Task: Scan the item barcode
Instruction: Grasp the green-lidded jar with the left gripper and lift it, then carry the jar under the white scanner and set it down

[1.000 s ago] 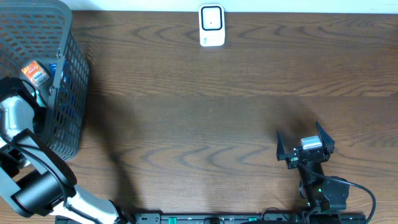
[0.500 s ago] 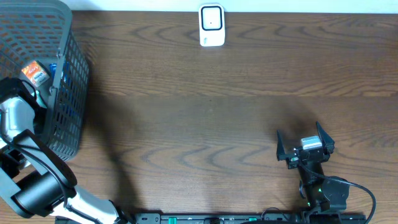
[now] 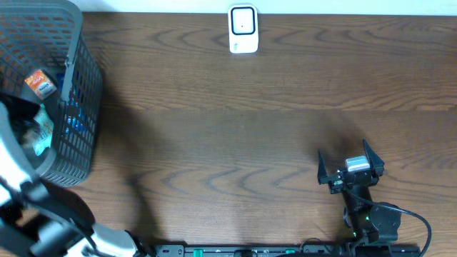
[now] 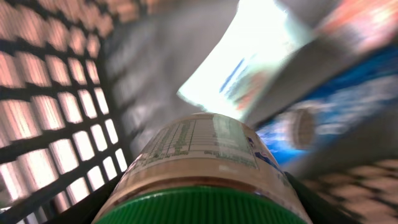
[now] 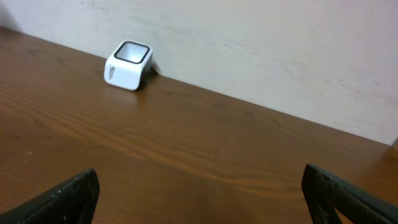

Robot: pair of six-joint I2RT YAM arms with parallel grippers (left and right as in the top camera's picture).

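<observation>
Left jaws: clamped on a jar (image 4: 205, 165). The dark fingers (image 4: 87, 208) bear on either side of it, next to its green lid (image 4: 199, 208), and the printed label (image 4: 199, 140) faces up toward the wrist camera.

Jar location: inside the basket (image 4: 56, 106). The mesh wall runs along the left of the wrist view, and blurred packages – one white (image 4: 249, 62), one blue (image 4: 348, 99) – lie beyond the jar.

From overhead, the basket (image 3: 78, 93) stands at the far left of the table (image 3: 228, 128). The left arm (image 3: 14, 168) reaches into it from the near side, and an orange packet (image 3: 39, 84) lies inside.

Right jaws: spread wide apart, with nothing between the fingers (image 5: 68, 196). They sit at the near right of the table, well apart from the basket.

The white scanner (image 3: 243, 29) stands at the middle of the far edge, next to the wall – the right wrist camera faces it.
</observation>
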